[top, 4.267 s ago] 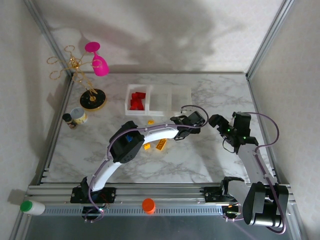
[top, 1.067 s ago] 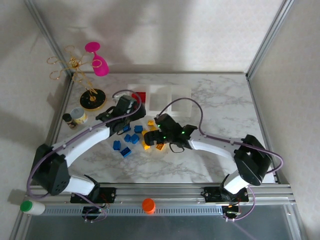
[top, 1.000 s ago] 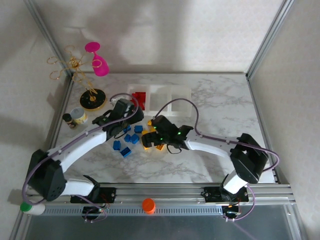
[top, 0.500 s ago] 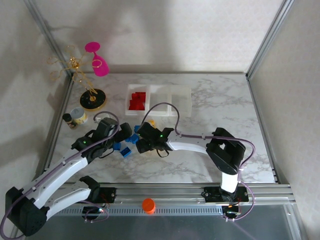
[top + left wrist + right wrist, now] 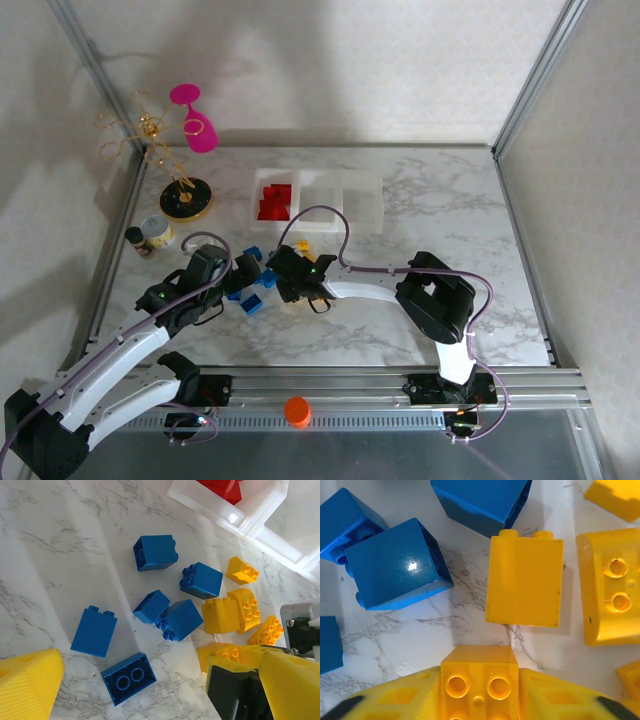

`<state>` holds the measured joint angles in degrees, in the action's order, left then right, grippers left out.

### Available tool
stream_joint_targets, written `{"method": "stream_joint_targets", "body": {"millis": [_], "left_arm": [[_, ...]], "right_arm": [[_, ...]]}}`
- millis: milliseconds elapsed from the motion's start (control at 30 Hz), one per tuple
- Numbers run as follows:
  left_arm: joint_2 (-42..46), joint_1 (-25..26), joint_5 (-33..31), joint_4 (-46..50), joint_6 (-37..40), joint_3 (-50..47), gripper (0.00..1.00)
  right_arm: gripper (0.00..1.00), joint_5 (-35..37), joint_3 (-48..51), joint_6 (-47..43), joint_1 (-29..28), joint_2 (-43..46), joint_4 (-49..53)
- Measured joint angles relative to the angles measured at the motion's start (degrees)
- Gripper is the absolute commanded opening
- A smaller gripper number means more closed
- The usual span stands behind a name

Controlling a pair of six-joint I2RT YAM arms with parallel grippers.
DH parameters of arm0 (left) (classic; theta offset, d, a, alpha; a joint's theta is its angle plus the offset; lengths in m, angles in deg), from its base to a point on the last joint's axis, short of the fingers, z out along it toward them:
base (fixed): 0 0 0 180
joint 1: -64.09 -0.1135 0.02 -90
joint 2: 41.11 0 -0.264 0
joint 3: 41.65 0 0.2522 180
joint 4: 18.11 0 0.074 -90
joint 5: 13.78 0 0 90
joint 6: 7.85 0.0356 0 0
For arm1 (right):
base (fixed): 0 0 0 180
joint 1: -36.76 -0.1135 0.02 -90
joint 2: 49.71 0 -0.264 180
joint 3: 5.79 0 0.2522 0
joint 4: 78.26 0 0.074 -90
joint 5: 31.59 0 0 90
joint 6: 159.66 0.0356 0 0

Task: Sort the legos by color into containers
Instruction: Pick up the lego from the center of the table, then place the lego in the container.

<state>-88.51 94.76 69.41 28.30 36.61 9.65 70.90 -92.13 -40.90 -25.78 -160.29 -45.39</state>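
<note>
Lab-style robot test cell: white panel walls w/ alu. extrusion posts at upper L & R, slotted alu. rail across bottom w/ left arm & right arm bolted on, marble-look tabletop mid-frame, exposed cables

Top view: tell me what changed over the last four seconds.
The right gripper swung in from the right to the pile and closed on a yellow lego. The left gripper, open, pulled back from mid-table toward the near left. The red legos and bins stayed put.
</note>
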Motion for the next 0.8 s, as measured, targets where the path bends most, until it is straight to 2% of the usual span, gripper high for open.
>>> {"method": "stream_joint_targets", "body": {"millis": [100, 233, 400, 600, 800], "left_arm": [[0.0, 0.0, 0.0, 0.0, -0.2, 0.0, 1.00], [0.0, 0.0, 0.0, 0.0, -0.2, 0.3, 1.00], [-1.0, 0.0, 0.0, -0.7, 0.1, 2.8, 1.00], [-3.7, 0.0, 0.9, -5.5, 1.7, 4.8, 1.00], [-9.5, 0.0, 0.9, -10.4, 3.4, 7.9, 1.00]], "right_arm": [[0.24, 0.2, -0.1, 0.0, 0.0, 0.2, 0.1], [0.24, 1.1, -0.1, 0.4, 0.0, 1.7, 1.0], [0.25, 1.7, -0.1, 0.4, 1.6, 8.8, 1.9], [0.27, 4.1, -3.3, -0.4, 10.3, 11.9, 2.1], [0.27, 4.5, -9.9, -2.7, 18.1, 7.3, 1.1]]}}
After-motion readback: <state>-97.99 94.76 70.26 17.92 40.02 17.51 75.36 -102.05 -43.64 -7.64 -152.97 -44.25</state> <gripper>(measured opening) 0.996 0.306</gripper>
